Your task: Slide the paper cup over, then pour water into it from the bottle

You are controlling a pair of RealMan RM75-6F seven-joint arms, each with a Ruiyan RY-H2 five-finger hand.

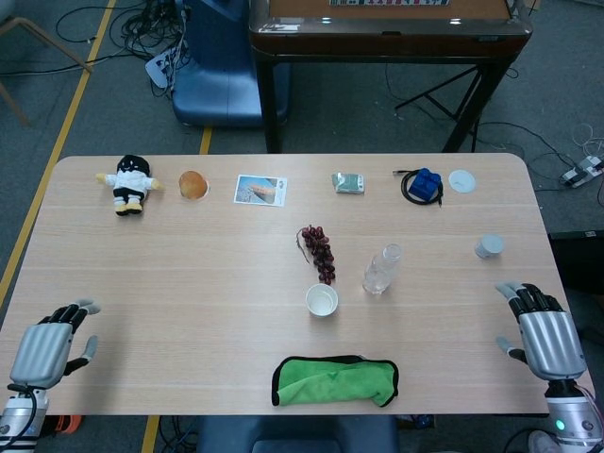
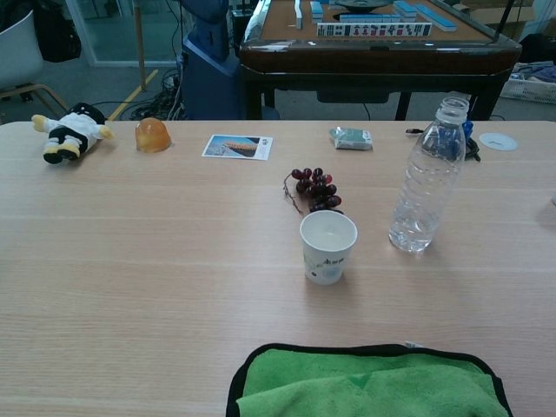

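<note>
Nudging the flimsy paper cup (image 2: pixel 327 247) low stops tipping; grip the slick, uncapped bottle (image 2: pixel 427 178) mid-body. Both hands, left hand (image 1: pixel 42 350) and right hand (image 1: pixel 545 336), hang empty, fingers apart.

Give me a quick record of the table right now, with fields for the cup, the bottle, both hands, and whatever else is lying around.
cup: paper cup upright, apart from the bottle, just in front of the grapes
bottle: bottle upright, uncapped, right of the cup
left hand: left hand open at the near left edge, holding nothing
right hand: right hand open at the near right edge, holding nothing
other items: green cloth at near edge; plush doll and card along far side
</note>
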